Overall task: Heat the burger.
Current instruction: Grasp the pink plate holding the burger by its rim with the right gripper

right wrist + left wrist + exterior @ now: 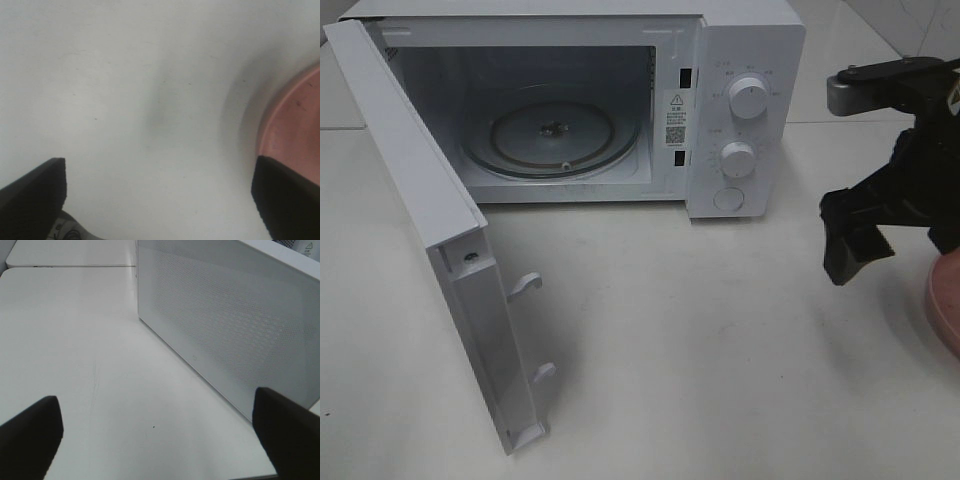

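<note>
Right gripper (160,200) hovers just left of the pink plate (945,300); microwave (745,60) open.
It and the left gripper (160,440) gape empty; burger unseen, so centre over it before closing.

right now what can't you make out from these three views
- Burger: it shows in no view. The pink plate is cut off by the high view's right edge. In the right wrist view the frame edge and a finger hide most of it.
- Left gripper: absent from the high view. Only its two fingertips show in the left wrist view.
- Microwave dial labels: too small to read in the high view.
</note>
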